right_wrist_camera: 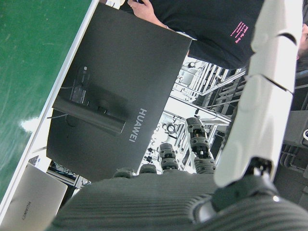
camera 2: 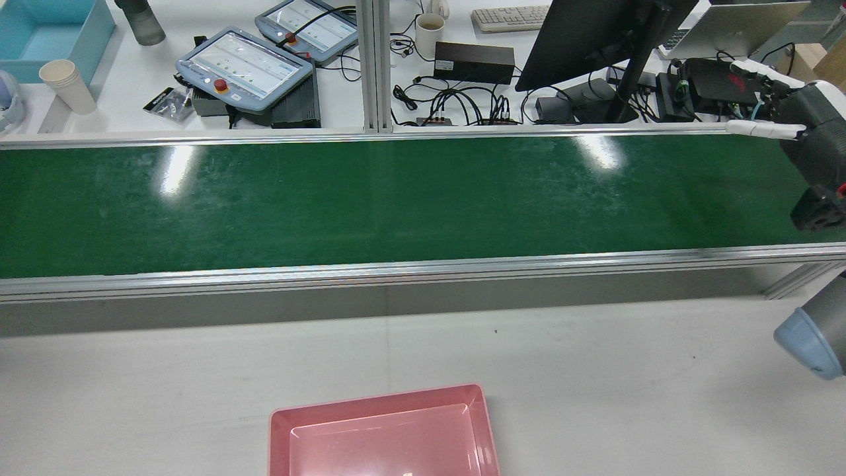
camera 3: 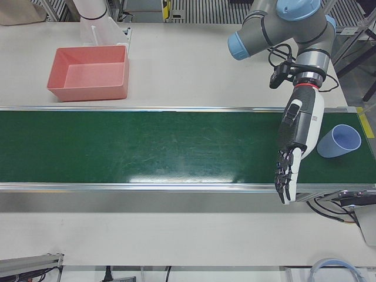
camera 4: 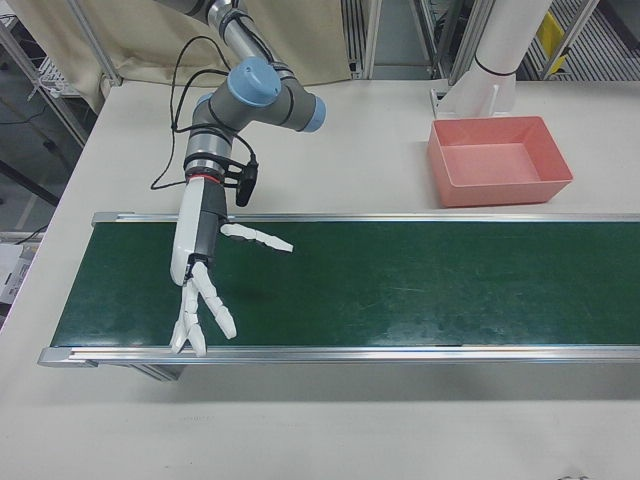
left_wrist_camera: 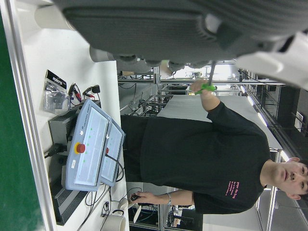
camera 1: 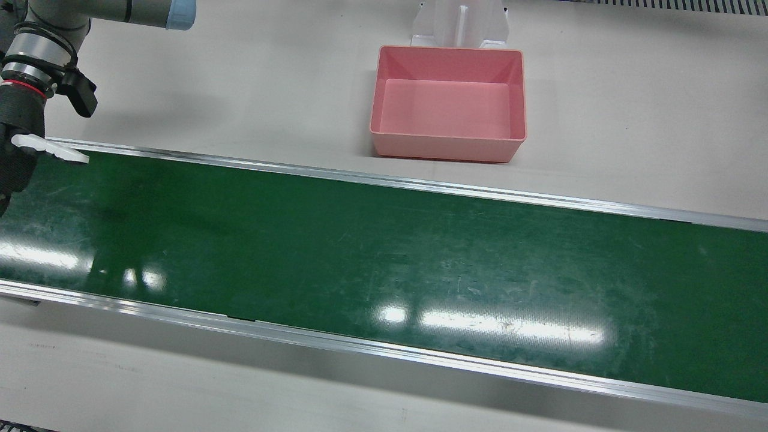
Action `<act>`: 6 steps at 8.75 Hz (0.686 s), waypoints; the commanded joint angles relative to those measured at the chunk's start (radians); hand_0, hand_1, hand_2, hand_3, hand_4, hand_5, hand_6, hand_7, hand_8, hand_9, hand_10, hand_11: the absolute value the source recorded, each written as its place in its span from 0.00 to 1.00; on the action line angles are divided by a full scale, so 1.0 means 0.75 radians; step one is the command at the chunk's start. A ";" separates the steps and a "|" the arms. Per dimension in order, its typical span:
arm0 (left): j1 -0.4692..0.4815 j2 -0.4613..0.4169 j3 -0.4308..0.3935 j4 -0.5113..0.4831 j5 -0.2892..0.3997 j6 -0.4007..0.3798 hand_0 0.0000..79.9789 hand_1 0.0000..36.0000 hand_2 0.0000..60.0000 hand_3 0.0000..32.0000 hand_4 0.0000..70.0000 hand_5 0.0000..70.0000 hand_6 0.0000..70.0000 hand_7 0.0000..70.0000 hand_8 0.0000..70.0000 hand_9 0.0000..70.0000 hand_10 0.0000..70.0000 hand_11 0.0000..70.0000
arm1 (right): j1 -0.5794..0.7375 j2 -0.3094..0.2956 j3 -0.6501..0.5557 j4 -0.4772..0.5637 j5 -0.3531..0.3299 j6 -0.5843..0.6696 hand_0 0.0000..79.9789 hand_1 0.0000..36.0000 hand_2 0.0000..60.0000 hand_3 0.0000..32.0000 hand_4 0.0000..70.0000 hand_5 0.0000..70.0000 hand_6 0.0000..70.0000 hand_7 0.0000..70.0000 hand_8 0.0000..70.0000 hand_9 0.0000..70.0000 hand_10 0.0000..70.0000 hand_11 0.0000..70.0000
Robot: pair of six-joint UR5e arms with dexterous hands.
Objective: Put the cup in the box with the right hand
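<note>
- The cup (camera 3: 339, 141) is blue and lies on its side on the green belt (camera 3: 147, 147), at the end by the left arm; its mouth faces up and toward the camera in the left-front view.
- The left hand (camera 3: 295, 144) hangs over the belt just beside the cup, fingers stretched out straight and apart, holding nothing.
- The right hand (camera 4: 200, 270) hangs over the opposite end of the belt, fingers spread wide, thumb out to the side, empty.
- The box (camera 1: 449, 102) is pink and empty; it sits on the white table (camera 1: 630, 108) beside the belt, well apart from the cup.
- In the right hand view a dark monitor (right_wrist_camera: 120, 96) back reads "HUAWEI".
- In the left hand view a person (left_wrist_camera: 207, 154) in a black shirt stands behind two pendants (left_wrist_camera: 91, 144); the shirt's pink print is too small to read.
- In the rear view, a paper cup (camera 2: 67, 86) stands on the far desk.
</note>
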 commanded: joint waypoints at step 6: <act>-0.002 0.000 0.002 0.000 0.000 0.000 0.00 0.00 0.00 0.00 0.00 0.00 0.00 0.00 0.00 0.00 0.00 0.00 | -0.081 -0.063 0.107 -0.003 -0.002 0.007 0.62 0.54 0.14 0.00 0.00 0.08 0.06 0.20 0.00 0.02 0.00 0.00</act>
